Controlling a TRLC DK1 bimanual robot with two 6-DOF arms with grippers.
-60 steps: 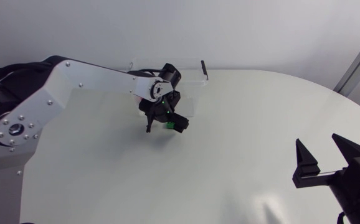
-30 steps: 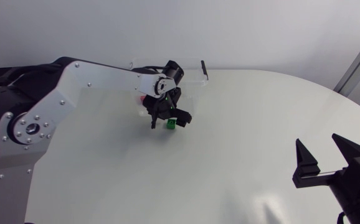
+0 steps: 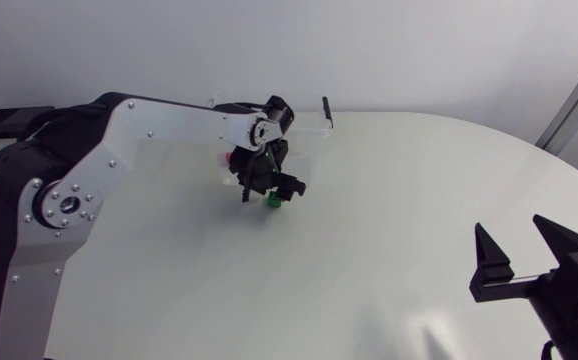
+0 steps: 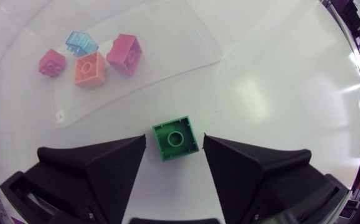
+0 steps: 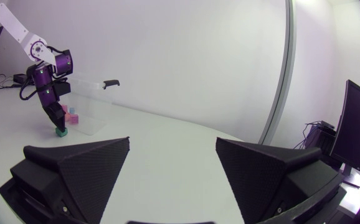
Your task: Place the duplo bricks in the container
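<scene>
Left arm (image 3: 139, 125): comes in from the left side and extends over the table (image 3: 399, 190) as far as the container.
Left gripper (image 4: 174, 140): released and pointing down. One wedge finger stands on each side of the green brick with a narrow gap on either side, so it grasps nothing.
Green brick (image 4: 175, 137): flat on the table, studs down, between the left fingers and just outside the container's near wall.
Container (image 4: 167, 31): clear, ahead of the left gripper and near the table's far edge.
Contents: small pink brick (image 4: 52, 62), blue brick (image 4: 81, 42), orange brick (image 4: 90, 69) and large pink brick (image 4: 124, 52), clustered at one end.
Right gripper (image 5: 174, 144): released, fingers wide apart and empty, well apart from the container.
</scene>
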